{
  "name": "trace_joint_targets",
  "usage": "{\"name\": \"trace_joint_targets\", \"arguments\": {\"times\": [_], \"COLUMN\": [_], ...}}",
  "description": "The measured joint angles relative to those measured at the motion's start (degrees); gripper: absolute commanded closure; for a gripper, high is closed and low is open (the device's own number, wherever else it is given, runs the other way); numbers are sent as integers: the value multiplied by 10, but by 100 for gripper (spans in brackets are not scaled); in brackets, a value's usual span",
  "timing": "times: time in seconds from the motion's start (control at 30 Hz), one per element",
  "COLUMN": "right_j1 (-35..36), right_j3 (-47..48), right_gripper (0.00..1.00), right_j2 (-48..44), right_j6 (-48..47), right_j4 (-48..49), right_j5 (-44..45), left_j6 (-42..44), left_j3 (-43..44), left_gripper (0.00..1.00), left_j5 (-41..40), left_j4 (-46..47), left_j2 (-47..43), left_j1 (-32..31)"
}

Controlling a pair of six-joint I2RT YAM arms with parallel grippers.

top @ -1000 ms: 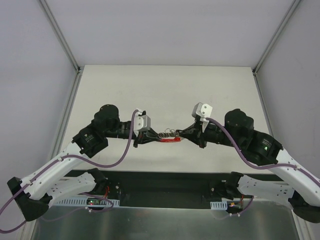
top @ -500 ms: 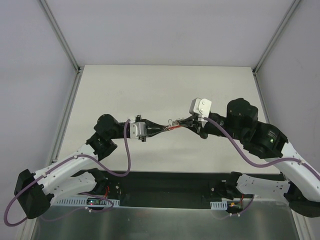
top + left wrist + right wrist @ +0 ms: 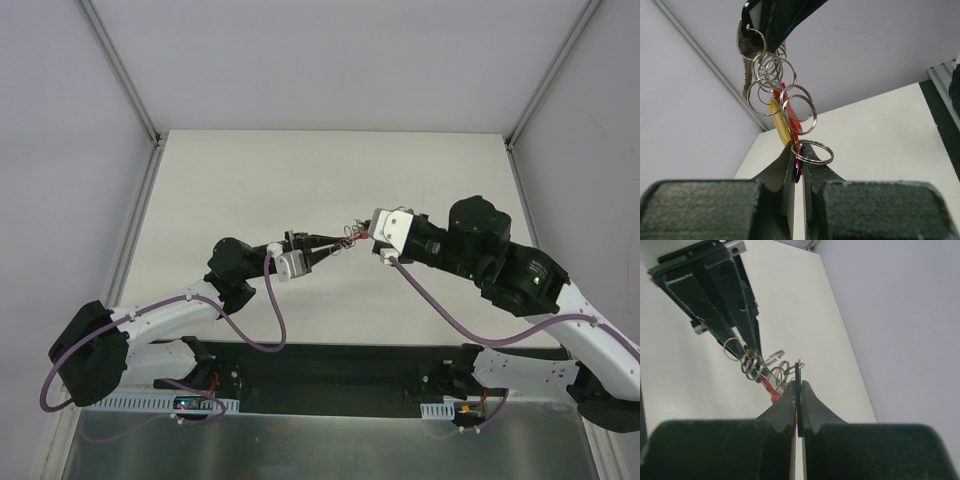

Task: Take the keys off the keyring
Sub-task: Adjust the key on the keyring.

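Risk, left wrist view, fingertips outward: left gripper (image 3: pixel 797 156) has its fingers pressed together on the lower end of the red plastic piece (image 3: pixel 791 117), with one loop of the keyring (image 3: pixel 775 80) lying just beside the tips; the bite is small and on smooth plastic, so a pull could slide it out; then the whole bunch would swing from the other gripper or drop to the table (image 3: pixel 880 135).
Further out the split rings are linked and overlapping, with a yellow tag (image 3: pixel 777 120) among them; pulling straight apart would likely only tighten the tangle, not free anything; a key has to be wound along a coil, and neither pair of tips looks placed to pry one open.
At the far end a silvery one of the keys (image 3: pixel 744 47) hangs against the opposite fingers.

Right wrist view: right gripper (image 3: pixel 797 390) is clamped on a thin dark strip seen edge-on, probably a key, though I cannot tell for certain; a twist here could bend it or snap it loose.

Pose, top view, bases outward: both arms rise from the near edge and fold inward; left gripper (image 3: pixel 332 243) reaches right and slightly up on a low, stretched forearm; right gripper (image 3: pixel 366 236) comes in from a high, bunched elbow, wrist turned left; the tips nearly meet over mid-table, and the keys (image 3: pixel 349 238) and ring cluster are strung between them, clear of the surface; with so little slack, small wrist errors load the bunch directly.
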Motion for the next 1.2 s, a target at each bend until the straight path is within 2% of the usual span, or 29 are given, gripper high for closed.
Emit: {"name": "trace_joint_targets", "arguments": {"times": [0.17, 0.6, 0.67, 0.7, 0.83, 1.07, 1.2], "right_j1": [2, 5, 5, 5, 5, 5, 5], "right_j3": [-45, -52, -52, -52, -52, -73, -76], "right_gripper": [99, 99, 99, 99, 99, 99, 99], "right_j2": [-31, -35, -35, -36, -39, -54, -53], "right_j6": [-14, 1, 1, 0, -10, -19, -16], "right_j4": [39, 33, 29, 26, 24, 24, 24], "right_j5": [59, 45, 33, 27, 17, 9, 8], "left_j6": [20, 52, 54, 54, 45, 26, 6], "left_j3": [-8, -8, -7, -7, -6, 3, 54], "left_gripper": [100, 99, 83, 69, 54, 49, 41], "left_j5": [-10, -13, -14, -13, -13, -26, -40], "left_j4": [-29, -82, -88, -90, -123, -271, -360], "left_j2": [-22, -41, -41, -41, -45, -142, -191], "left_j1": [0, 0, 0, 0, 0, 0, 0]}}
